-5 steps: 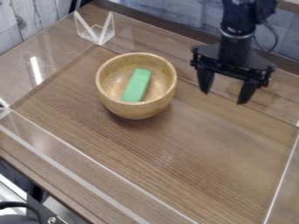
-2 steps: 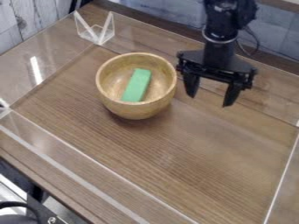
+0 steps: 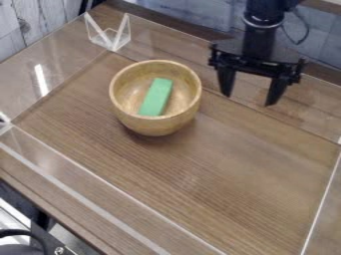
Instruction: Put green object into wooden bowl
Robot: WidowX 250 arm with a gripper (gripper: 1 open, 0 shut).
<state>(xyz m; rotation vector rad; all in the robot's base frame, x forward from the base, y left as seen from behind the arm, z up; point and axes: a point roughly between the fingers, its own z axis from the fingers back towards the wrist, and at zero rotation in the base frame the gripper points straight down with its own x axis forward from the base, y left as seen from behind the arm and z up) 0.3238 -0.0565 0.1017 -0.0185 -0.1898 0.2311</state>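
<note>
The green object (image 3: 158, 97), a flat bright green block, lies inside the wooden bowl (image 3: 126, 116), leaning along its inner slope. The bowl is round, light tan, with a thick rim, and stands left of centre on the wooden table. My black gripper (image 3: 253, 87) hangs to the right of the bowl, apart from it and a little above the table. It points down, its fingers (image 3: 226, 82) spread wide with nothing between them.
Clear acrylic walls (image 3: 27, 149) fence the wooden table (image 3: 200, 189) at the left and front, with another pane at the right edge. A small clear stand (image 3: 107, 32) sits at the back left. Black cables hang behind the arm.
The open gripper swung left toward the bowl, then back right and slightly up. The green block and the bowl have stayed put.
</note>
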